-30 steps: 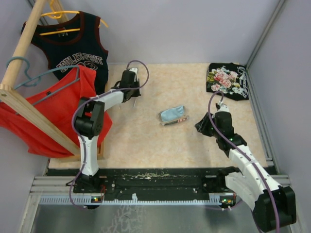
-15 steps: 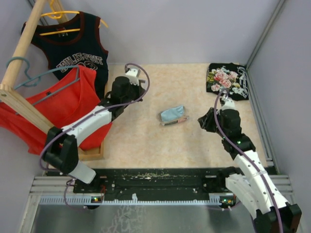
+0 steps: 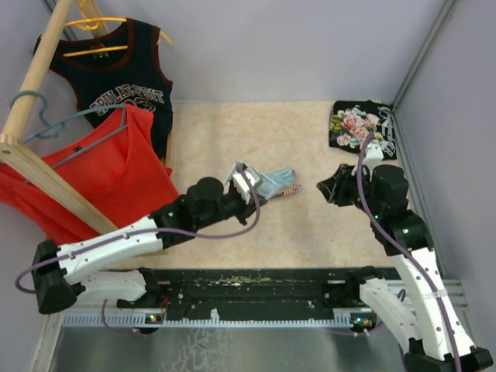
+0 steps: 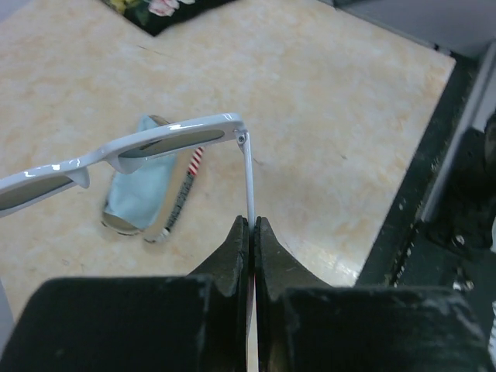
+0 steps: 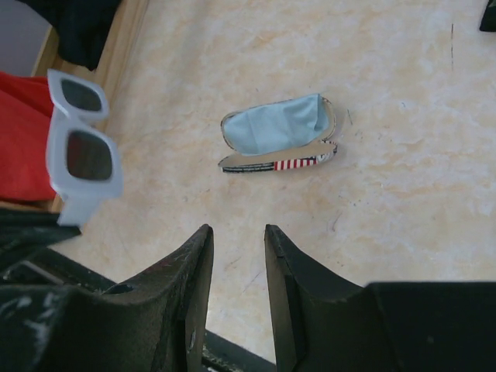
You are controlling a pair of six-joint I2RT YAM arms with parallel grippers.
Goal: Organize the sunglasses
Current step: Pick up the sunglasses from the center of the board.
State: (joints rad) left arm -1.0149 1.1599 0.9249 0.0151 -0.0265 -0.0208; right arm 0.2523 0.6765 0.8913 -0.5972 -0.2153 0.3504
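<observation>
Change: left tool [image 3: 246, 180] has swung from the back-left corner by the clothes rack [image 3: 43, 63] to mid-counter and now hangs just left of the open case [image 3: 276, 184]. It brought the sunglasses [image 4: 155, 142] along. Right tool [image 3: 327, 188] shifted only slightly, back and to the right; it sits right of the case, aimed at it.

Meaning: pickup and carry look done. What's left is getting the glasses folded and into the case. At least 1 arm is swung out, so they're not folded.

Left tool: jaws pressed together, pinching the thin white arm of the sunglasses partway down from the hinge. The frame hangs out ahead of the fingers, clear of the counter [image 3: 310, 132], lenses facing the right wrist camera. The grip is on 1 thin arm only, so I'd expect the frame to pivot or slip if bumped.

Right tool: jaws spread partway, nothing between them, touching nothing. The counter shows through the gap in its wrist view.

Case: lies on the counter, lid open, light blue inside (lining or cloth, can't tell). Sunglasses are held in the air just beside it, apparently not touching it.

My guess for next: right tool steadies the case or takes the frame so the arm can be folded in.
</observation>
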